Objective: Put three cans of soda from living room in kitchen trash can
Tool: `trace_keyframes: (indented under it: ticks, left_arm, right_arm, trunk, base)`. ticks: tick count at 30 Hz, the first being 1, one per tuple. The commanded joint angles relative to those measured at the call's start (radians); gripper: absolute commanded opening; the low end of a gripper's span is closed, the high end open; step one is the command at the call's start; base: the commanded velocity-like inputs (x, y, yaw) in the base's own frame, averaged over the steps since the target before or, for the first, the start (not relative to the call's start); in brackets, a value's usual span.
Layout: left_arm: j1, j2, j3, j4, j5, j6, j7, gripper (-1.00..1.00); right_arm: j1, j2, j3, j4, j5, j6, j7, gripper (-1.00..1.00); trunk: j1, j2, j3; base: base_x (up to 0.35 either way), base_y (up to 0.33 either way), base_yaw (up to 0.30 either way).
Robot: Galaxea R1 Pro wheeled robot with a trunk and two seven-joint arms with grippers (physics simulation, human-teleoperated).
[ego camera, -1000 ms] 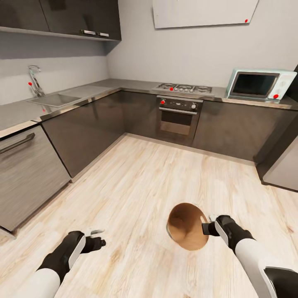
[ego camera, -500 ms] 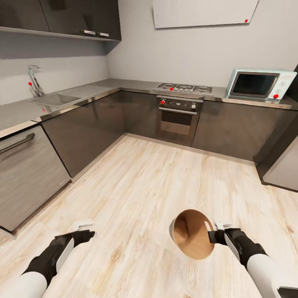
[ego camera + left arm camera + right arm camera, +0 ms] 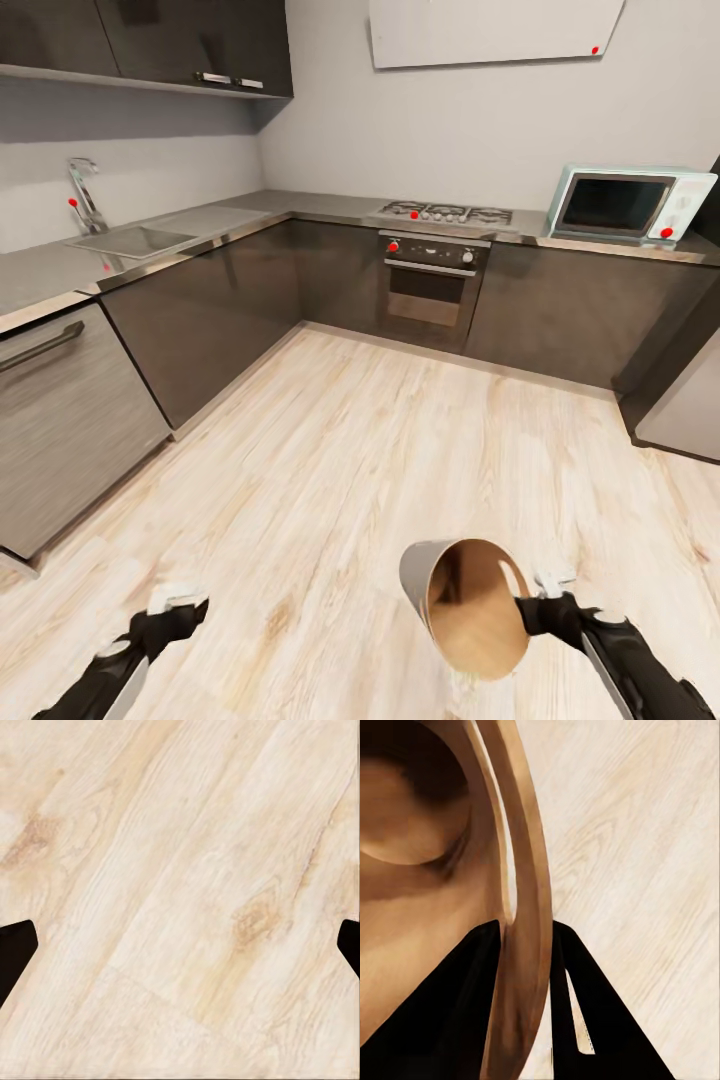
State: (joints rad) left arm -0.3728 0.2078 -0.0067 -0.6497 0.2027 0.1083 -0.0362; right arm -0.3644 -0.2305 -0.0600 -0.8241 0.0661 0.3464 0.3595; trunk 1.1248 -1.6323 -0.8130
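Kitchen, pale wood floor (image 3: 380,450). Right claw (image 3: 528,610) pinches the rim of the trash can (image 3: 470,610): in the right wrist view one finger (image 3: 442,997) sits inside the coppery inner wall and the other outside, rim (image 3: 521,945) clamped between them. The can is tilted, mouth facing the head camera, grey outer wall showing on its left side, low in the head view just beside the right forearm. Whether its base touches the floor cannot be told. Left claw (image 3: 170,605) hangs over bare floor, well apart from the can; its dark fingertips (image 3: 15,952) sit at opposite edges of the left wrist view, spread wide with nothing between. Behind: dark bench (image 3: 200,225) with sink (image 3: 130,240), stove (image 3: 445,213) over oven (image 3: 432,285), microwave (image 3: 625,203) on the right bench.
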Motion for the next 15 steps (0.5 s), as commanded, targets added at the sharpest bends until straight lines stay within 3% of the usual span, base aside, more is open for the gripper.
trace_keyframes:
  ticks: [1,4,6,9,15]
  left_arm:
    - [0.038,0.001,0.002,0.0,0.001,-0.056,-0.017,1.0]
    - [0.115,0.007,0.009,0.002,0.001,-0.201,-0.071,1.0]
    - [0.14,0.011,0.011,0.005,0.001,-0.242,-0.083,1.0]
    - [0.215,0.023,0.012,0.014,0.006,-0.347,-0.099,1.0]
    - [0.262,0.026,0.013,0.017,0.009,-0.412,-0.105,1.0]
  right_arm:
    - [0.034,-0.001,-0.004,-0.026,-0.01,-0.033,0.01,-1.0]
    - [0.085,-0.004,-0.015,-0.052,-0.014,-0.107,0.018,-1.0]
    - [0.106,-0.005,-0.03,-0.057,-0.016,-0.123,0.025,-1.0]
    - [0.178,-0.004,-0.091,-0.065,-0.019,-0.221,0.067,-1.0]
    - [0.252,0.002,-0.133,-0.067,-0.021,-0.301,0.095,-1.0]
  trunk:
    - [0.0,0.0,0.0]
    - [0.0,0.0,0.0]
    - [0.0,0.0,0.0]
    - [0.0,0.0,0.0]
    - [0.0,0.0,0.0]
  base:
    - [0.0,0.0,0.0]
    - [0.0,0.0,0.0]
    - [0.0,0.0,0.0]
    - [0.0,0.0,0.0]
    - [0.0,0.0,0.0]
